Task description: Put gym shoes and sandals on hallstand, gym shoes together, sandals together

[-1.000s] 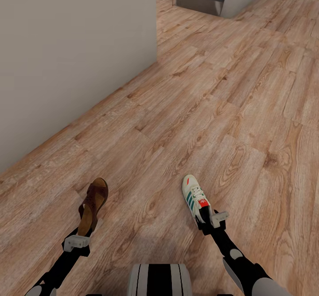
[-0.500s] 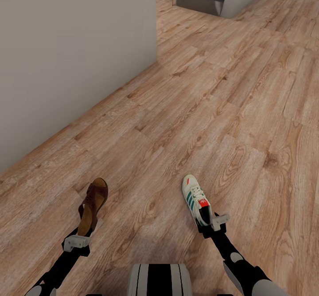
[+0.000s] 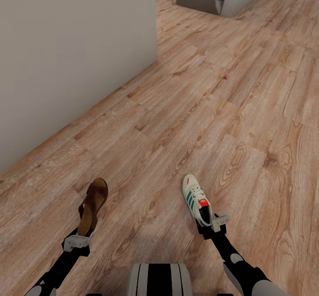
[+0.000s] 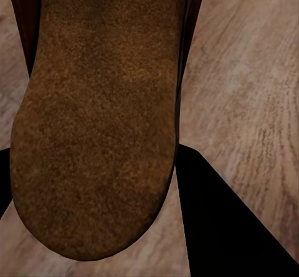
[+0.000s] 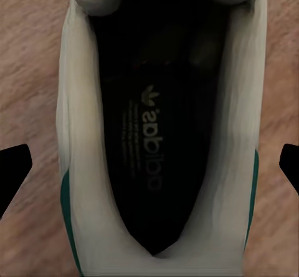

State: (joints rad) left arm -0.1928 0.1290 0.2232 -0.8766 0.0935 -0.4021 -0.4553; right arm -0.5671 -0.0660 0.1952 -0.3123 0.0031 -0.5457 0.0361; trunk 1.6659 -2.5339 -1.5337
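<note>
The brown sandal (image 3: 93, 202) hangs above the wooden floor (image 3: 212, 110) at the left gripper (image 3: 79, 238), which is clamped on its heel end; the left wrist view shows its suede footbed (image 4: 99, 115) between dark fingers (image 4: 218, 221). The sneaker (image 3: 196, 196) stands on the floor at the right gripper (image 3: 208, 225), open around its heel collar. Both look light. The sandal's sole should be fairly stiff, while the sneaker's padded collar is softer, so a heel grip seems sound, though either could swing. The shoe rack, the other sandal and sneaker are not visible here. A grey wall (image 3: 66, 56) stands to the left.
</note>
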